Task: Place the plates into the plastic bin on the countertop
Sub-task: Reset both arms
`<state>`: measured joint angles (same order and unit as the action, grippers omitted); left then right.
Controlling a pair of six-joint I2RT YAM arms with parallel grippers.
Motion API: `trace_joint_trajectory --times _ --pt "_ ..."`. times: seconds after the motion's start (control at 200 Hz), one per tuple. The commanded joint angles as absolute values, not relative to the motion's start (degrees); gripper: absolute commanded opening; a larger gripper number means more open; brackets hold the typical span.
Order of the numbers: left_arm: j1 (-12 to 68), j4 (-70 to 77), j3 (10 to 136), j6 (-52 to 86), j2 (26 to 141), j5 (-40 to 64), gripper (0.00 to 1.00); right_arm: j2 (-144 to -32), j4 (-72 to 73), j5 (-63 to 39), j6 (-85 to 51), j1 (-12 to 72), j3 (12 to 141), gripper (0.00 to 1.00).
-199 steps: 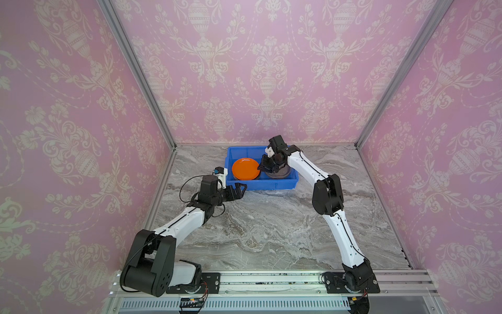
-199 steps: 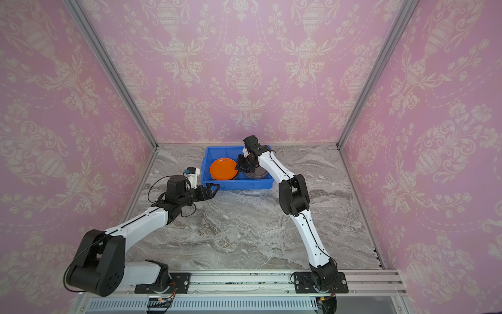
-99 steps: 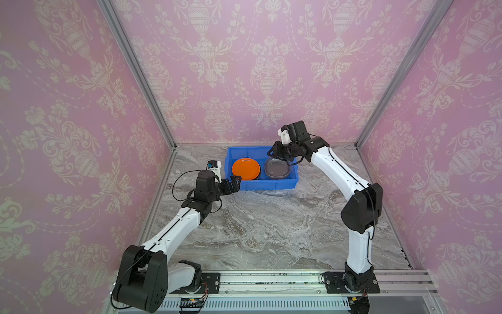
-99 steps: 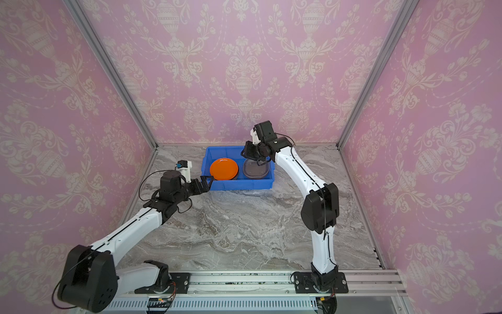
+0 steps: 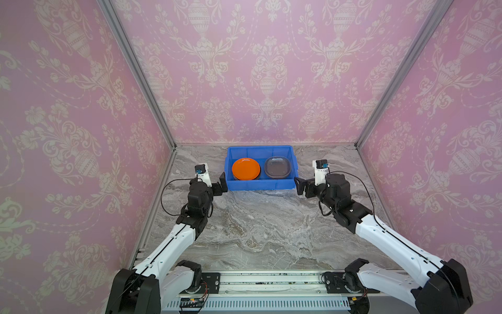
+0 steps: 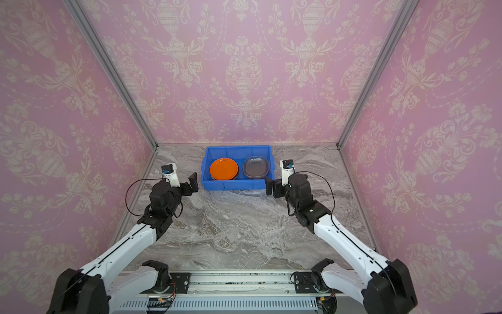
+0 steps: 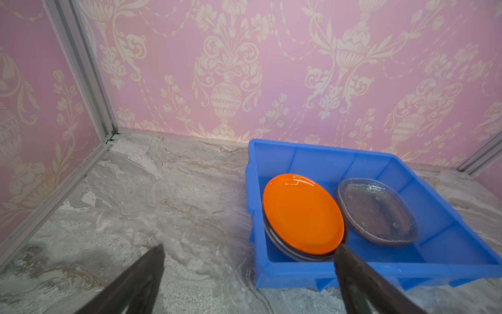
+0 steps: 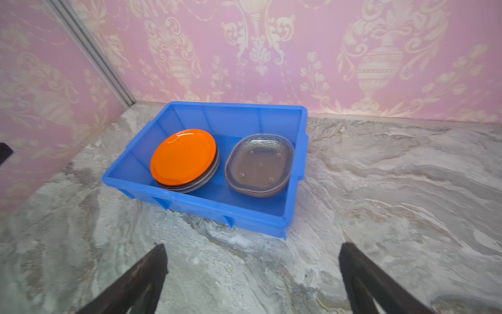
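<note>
The grey marble countertop [image 5: 258,231] takes up the whole floor, with the blue plastic bin [image 5: 260,186] parked at the back by the wall. The left gripper [image 5: 222,182] and right gripper [image 5: 299,185] sit just off the bin's front corners, both spread wide and holding nothing. The plates are inside in two stacks side by side, with the orange plate [image 5: 245,168] on top of one and the glass plate [image 5: 277,166] on top of the other.
</note>
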<state>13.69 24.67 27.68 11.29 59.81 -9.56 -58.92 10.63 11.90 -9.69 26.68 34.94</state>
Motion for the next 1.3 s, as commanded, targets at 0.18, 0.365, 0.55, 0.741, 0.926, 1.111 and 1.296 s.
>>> trace_joint_trajectory --times 0.18,0.365,0.55,0.741,0.926,1.111,1.296 --pt "13.89 37.2 18.03 9.14 60.06 -11.74 0.99 -58.15 20.61 32.83 3.02 24.11 28.38 1.0" --pt "13.92 38.26 11.86 10.49 55.94 -13.44 0.99 -71.15 31.31 33.19 7.13 20.42 26.61 1.0" --pt "13.89 31.4 13.06 3.27 51.68 -17.05 0.99 -87.76 60.15 32.18 8.14 15.86 19.89 1.0" --pt "13.9 34.59 10.74 0.08 50.26 -15.43 0.99 -89.69 78.97 11.74 -1.57 4.65 7.94 1.0" --pt "13.98 35.08 11.21 -2.5 53.22 -18.01 0.99 -89.3 64.92 14.4 -2.56 4.41 15.84 1.0" --pt "13.89 40.95 9.92 -4.96 63.04 -25.86 0.99 -89.03 58.63 13.19 -2.32 4.32 18.93 1.0" --pt "13.51 46.66 7.75 -2.37 64.34 -26.58 0.99 -88.93 59.06 13.1 -1.9 4.48 18.63 1.0"
